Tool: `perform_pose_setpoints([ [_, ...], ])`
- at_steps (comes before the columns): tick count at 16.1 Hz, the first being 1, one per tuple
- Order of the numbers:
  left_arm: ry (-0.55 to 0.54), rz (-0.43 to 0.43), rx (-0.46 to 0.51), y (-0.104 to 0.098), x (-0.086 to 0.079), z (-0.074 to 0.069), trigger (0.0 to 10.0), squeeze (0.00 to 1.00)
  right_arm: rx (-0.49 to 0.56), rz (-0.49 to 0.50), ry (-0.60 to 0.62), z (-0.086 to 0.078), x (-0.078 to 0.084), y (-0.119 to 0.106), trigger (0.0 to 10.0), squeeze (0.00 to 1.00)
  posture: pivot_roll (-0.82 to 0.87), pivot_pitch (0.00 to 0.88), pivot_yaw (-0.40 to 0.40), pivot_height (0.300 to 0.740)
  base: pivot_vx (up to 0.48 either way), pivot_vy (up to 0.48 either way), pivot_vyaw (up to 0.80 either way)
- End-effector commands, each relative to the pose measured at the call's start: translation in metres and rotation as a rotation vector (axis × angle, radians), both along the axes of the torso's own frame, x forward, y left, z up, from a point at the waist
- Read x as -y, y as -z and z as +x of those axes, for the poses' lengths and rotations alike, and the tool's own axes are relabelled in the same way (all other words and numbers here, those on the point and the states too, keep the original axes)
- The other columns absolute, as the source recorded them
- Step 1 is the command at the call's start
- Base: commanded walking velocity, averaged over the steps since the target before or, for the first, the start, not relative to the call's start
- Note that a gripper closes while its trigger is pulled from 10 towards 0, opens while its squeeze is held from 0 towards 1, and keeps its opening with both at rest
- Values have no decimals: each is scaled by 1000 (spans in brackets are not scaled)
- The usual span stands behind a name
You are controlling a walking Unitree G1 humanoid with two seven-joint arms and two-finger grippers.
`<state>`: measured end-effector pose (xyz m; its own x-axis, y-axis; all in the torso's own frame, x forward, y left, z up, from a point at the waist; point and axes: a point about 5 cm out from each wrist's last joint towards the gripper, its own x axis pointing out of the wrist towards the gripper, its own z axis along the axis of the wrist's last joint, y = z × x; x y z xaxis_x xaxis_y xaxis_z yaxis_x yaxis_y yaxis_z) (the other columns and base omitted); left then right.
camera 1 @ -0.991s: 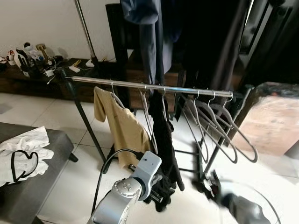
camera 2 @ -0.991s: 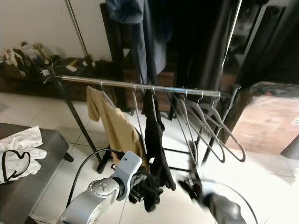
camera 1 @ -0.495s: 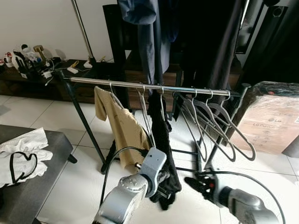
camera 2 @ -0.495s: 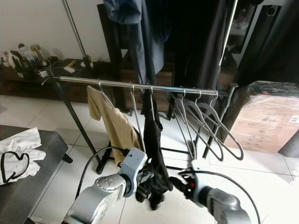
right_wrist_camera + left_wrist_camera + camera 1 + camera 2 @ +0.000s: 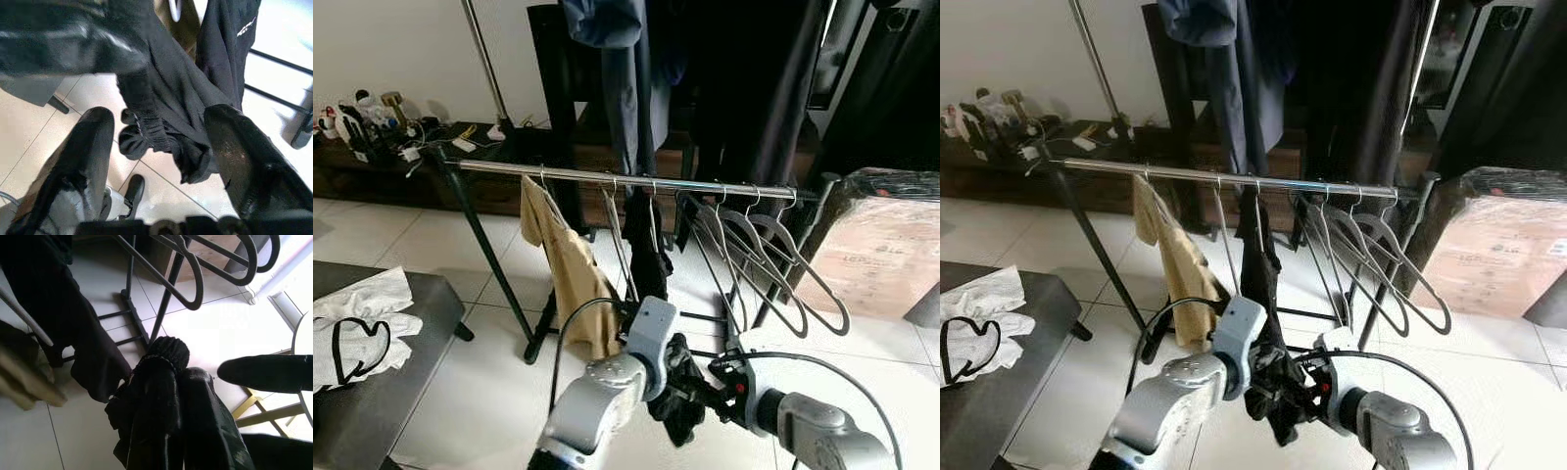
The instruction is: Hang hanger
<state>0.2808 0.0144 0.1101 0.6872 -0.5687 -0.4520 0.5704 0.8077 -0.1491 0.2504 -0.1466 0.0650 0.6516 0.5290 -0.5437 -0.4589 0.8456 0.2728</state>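
A chrome rail (image 5: 626, 179) carries a tan shirt (image 5: 570, 274), a black garment (image 5: 651, 255) on a hanger and several empty grey hangers (image 5: 773, 274). My left gripper (image 5: 683, 394) is low in front of the rack, shut on the black garment's bunched lower end (image 5: 166, 352). My right gripper (image 5: 720, 377) comes in from the lower right and almost meets the left one. Its fingers (image 5: 93, 147) stand wide open around the hanging black cloth (image 5: 166, 98), with no grip on it.
A cardboard box (image 5: 881, 259) stands at the right behind the rack's leg. A grey bench (image 5: 421, 323) with white cloth (image 5: 362, 323) is at the left. Dark clothes (image 5: 636, 59) hang higher up at the back. A low shelf (image 5: 372, 127) holds small items.
My left gripper has carried the black garment's lower end to the right. My right gripper has moved across from the right and closed in on that cloth.
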Motion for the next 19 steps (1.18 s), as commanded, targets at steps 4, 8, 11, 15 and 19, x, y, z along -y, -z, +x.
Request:
perform_pose_setpoints([
  [4, -19, -47, -15, -4, 9, 0, 10000, 0, 49, -26, 70, 6, -9, -9, 10000, 0, -63, 92, 1, 740, 0, 0, 0],
  [8, -21, -56, -16, -6, 12, 1, 10000, 0, 58, -47, 154, 12, -10, -6, 10000, 1000, -61, 93, 3, 740, 0, 0, 0],
  [11, -16, -62, -17, -8, 14, 1, 10000, 0, 92, -80, 187, 17, -14, -7, 10000, 0, -58, 97, 4, 740, 0, 0, 0],
  [15, -14, -63, -23, -7, 15, 0, 10000, 0, 90, -58, 188, 18, -22, -6, 10000, 0, -57, 99, 4, 740, 0, 0, 0],
  [19, -14, -63, -26, -7, 16, 0, 10000, 0, 86, 7, 63, 12, -34, -10, 10000, 0, -58, 98, 3, 740, 0, 0, 0],
])
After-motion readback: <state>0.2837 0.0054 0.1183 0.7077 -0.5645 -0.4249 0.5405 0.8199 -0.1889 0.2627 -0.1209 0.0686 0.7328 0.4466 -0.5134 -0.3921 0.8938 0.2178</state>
